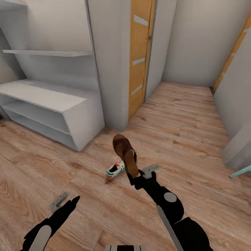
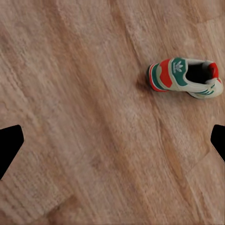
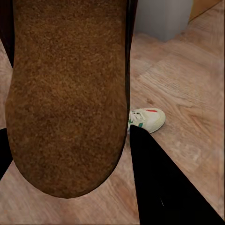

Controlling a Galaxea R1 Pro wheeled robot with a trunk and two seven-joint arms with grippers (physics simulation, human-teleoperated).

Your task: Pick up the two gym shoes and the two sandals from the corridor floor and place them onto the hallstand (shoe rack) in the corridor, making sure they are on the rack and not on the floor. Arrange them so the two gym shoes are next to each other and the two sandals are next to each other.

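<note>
Head cam looks fwd and down over the corridor floor (image 1: 195,118) toward the hallstand (image 1: 48,104). Left wrist cam faces down at a gym shoe (image 2: 187,77). Right wrist cam sits v. close behind a sandal (image 3: 65,93), sharing that shoe w/ the others.

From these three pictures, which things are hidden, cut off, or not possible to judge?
- Sandal underside: the right wrist view shows its brown footbed, which also hides the right gripper's contact.
- Gym shoe: in the head view, the sandal covers its far end; in the right wrist view, the sandal and a dark finger hide most of it.
- Hallstand: the head view's left edge cuts it off.
- Teal object: cut by the head view's right edge; unidentifiable.
</note>
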